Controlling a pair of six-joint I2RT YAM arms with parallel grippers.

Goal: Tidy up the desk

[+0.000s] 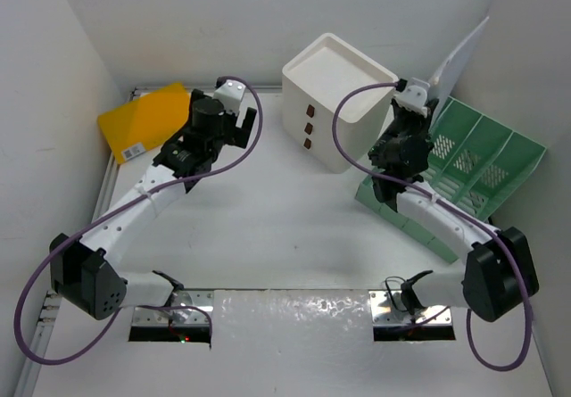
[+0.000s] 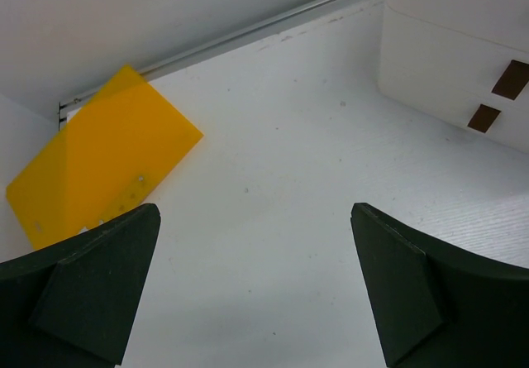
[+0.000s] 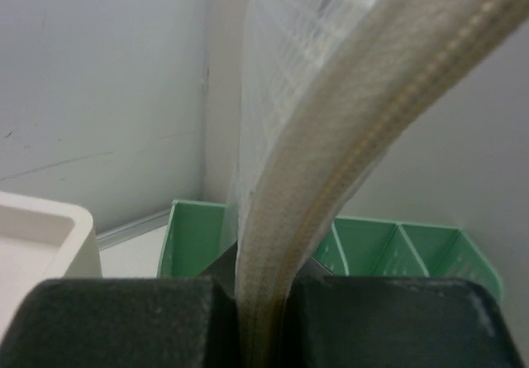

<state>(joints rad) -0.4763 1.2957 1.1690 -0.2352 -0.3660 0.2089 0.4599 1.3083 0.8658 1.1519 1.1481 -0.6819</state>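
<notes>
The zip pouch (image 3: 347, 120) in my right claw (image 3: 263, 306) ran off the top edge, blurred, hiding part of the green rack (image 3: 192, 236). The sticker (image 1: 134, 151) on the yellow folder (image 1: 152, 116) was too small to read.

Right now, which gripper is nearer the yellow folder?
Left. The left gripper hangs open just beside the yellow folder, not touching it. The right gripper is far across the desk, past the white drawer box, shut on a mesh pouch by the green tray.

Left gripper (image 2: 254, 244): jaws wide apart, empty, above the desk (image 2: 289, 161). Yellow sheet (image 2: 107, 157): flat, far-left corner. White drawer box (image 2: 446, 54): at the back, just right of centre.
</notes>
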